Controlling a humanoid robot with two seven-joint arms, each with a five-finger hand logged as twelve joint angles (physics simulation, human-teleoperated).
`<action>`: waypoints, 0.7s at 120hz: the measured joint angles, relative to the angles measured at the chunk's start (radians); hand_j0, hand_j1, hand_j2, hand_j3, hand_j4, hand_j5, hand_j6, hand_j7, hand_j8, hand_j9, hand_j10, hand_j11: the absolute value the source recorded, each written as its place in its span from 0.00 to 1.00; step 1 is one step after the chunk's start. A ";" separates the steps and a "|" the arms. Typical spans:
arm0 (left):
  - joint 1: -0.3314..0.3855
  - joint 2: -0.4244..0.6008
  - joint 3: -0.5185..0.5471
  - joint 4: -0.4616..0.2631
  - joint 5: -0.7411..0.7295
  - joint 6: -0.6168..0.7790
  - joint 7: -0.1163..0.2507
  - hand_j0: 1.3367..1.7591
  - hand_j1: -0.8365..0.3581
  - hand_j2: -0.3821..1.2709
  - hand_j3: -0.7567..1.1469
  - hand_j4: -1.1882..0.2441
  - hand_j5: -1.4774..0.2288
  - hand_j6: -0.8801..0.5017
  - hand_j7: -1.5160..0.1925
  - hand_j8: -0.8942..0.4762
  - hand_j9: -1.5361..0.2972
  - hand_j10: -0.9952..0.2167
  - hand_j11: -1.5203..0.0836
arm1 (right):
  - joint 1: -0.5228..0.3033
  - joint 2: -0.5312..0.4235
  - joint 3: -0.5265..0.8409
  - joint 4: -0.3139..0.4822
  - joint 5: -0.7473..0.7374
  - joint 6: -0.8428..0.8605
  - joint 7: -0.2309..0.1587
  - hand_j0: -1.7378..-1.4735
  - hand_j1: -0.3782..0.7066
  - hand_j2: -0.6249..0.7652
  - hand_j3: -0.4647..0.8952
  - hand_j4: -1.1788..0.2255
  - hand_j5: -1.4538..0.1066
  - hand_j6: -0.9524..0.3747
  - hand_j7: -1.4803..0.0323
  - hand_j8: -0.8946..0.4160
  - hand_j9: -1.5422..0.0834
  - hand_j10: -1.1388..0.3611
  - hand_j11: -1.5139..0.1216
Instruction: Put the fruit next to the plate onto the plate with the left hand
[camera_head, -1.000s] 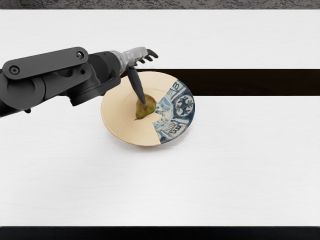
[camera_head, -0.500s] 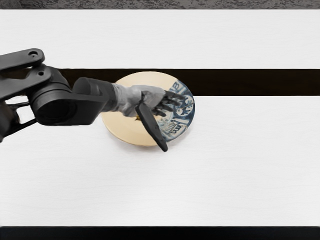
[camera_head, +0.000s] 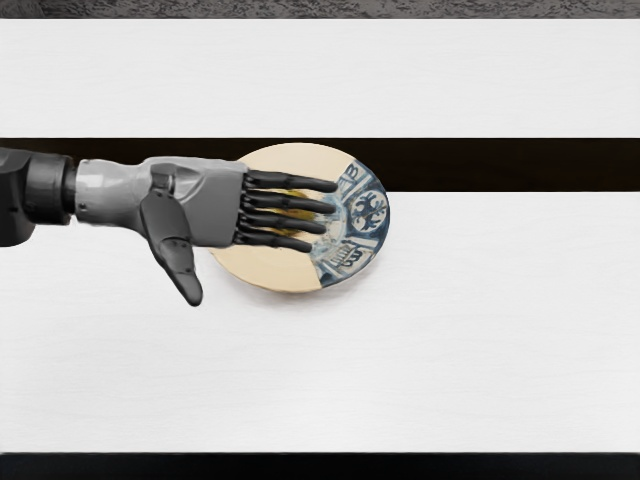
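The grey-and-black five-fingered left hand (camera_head: 215, 205) hovers flat, its four fingers (camera_head: 290, 182) straight and slightly apart, the thumb (camera_head: 178, 260) hanging toward the near side, and it grips nothing visible. Beneath the fingers lies the round tan ceramic plate with a blue-patterned sector (camera_head: 270, 270). No fruit shows on the white table (camera_head: 450, 330) around the hand, so it probably sits on the plate under the fingers, hidden. This looks like the release step. The next move calls for lifting the hand clear without knocking the fruit.

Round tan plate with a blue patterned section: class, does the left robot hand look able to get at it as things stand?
Probably yes. The left robot hand is over the round tan plate, its straight fingers stretched across the plate's left half, and nothing visible stands between them.
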 joint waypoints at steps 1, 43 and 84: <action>0.000 0.010 0.000 0.000 -0.002 -0.001 0.000 0.76 0.97 0.23 0.40 0.81 0.85 0.62 0.87 0.63 0.82 0.80 0.93 | 0.000 0.000 0.000 0.000 0.000 0.000 0.000 0.30 0.03 0.45 0.34 0.84 0.93 0.72 0.98 0.68 0.95 0.76 0.93; 0.070 0.197 0.000 0.064 -0.027 -0.018 0.000 0.76 0.97 0.23 0.40 0.82 0.85 0.62 0.87 0.64 0.82 0.81 0.93 | 0.001 0.000 0.000 0.000 -0.001 0.001 0.000 0.30 0.03 0.45 0.34 0.84 0.93 0.72 0.98 0.68 0.95 0.76 0.93; 0.103 0.319 0.009 0.085 -0.029 -0.019 0.000 0.76 0.97 0.23 0.40 0.82 0.85 0.63 0.87 0.64 0.83 0.81 0.93 | 0.002 0.000 0.000 0.000 -0.001 0.000 0.000 0.30 0.03 0.45 0.34 0.84 0.93 0.72 0.98 0.68 0.95 0.76 0.93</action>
